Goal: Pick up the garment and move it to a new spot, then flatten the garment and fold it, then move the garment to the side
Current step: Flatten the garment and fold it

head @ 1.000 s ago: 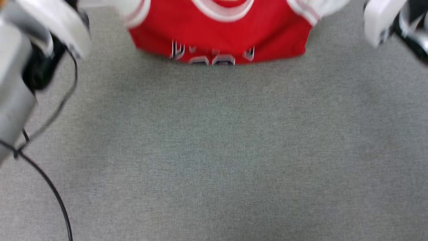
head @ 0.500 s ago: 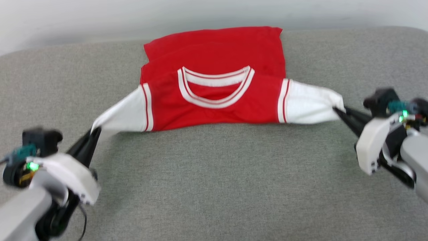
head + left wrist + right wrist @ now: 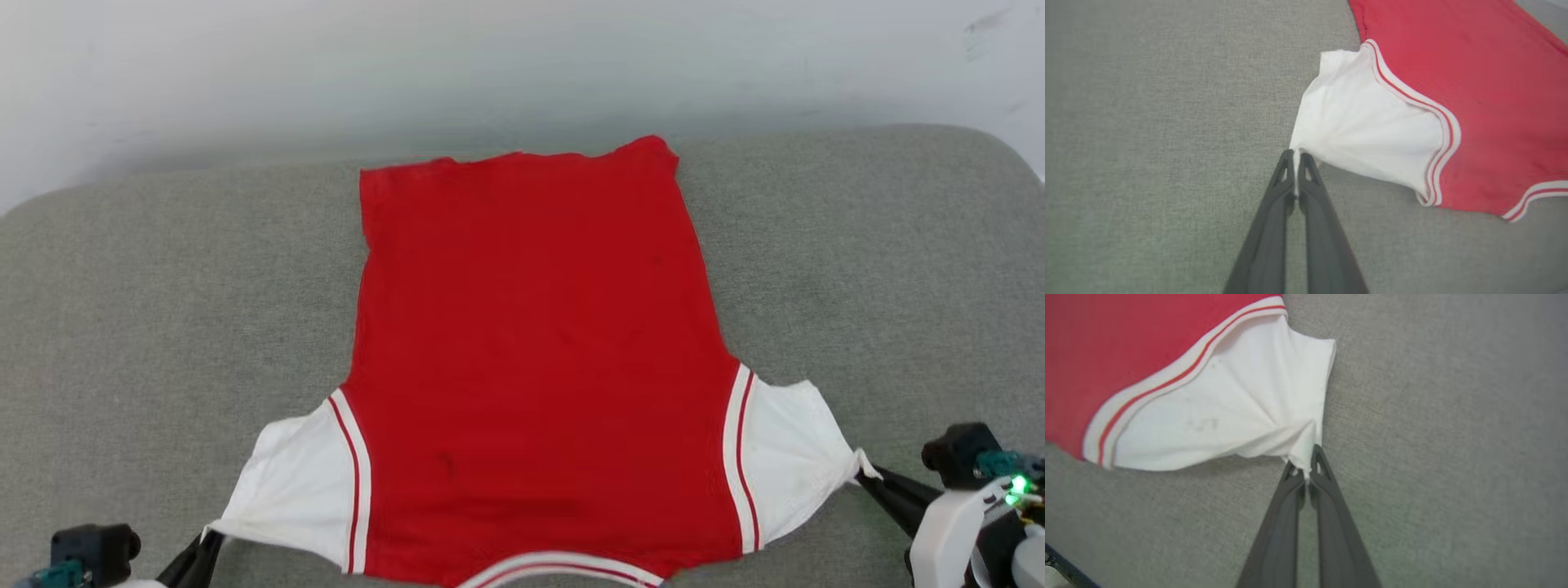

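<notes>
"Garment, the red jersey-style T-shirt with short white sleeves (image 3: 531, 343), is lying spread on the grey woven padded surface (image 3: 163, 286), plain side facing up. Its hem is pointing at the surface's far edge and its striped collar (image 3: 563, 563) is reaching the near edge."

"And the claws?"

"Both are sitting low by the surface's near edge, one at each near corner. The left gripper (image 3: 1295, 153) is pressing its two long dark fingers together on the tip of the left white sleeve (image 3: 1363, 134). The right gripper (image 3: 1308, 457) is pinching the right white sleeve (image 3: 1229, 408) the same way, jaws all but touching. Each sleeve is fanning into creases toward its pinch."

"So how far along are they, you're thinking?"

"I'm guessing the pick-up and the shift to a new spot are looking done, and the flattening is nearing its end. The body is lying smooth and only the sleeves are puckering. No fold is showing anywhere, and moving it toward the surface's side is waiting after that."
</notes>
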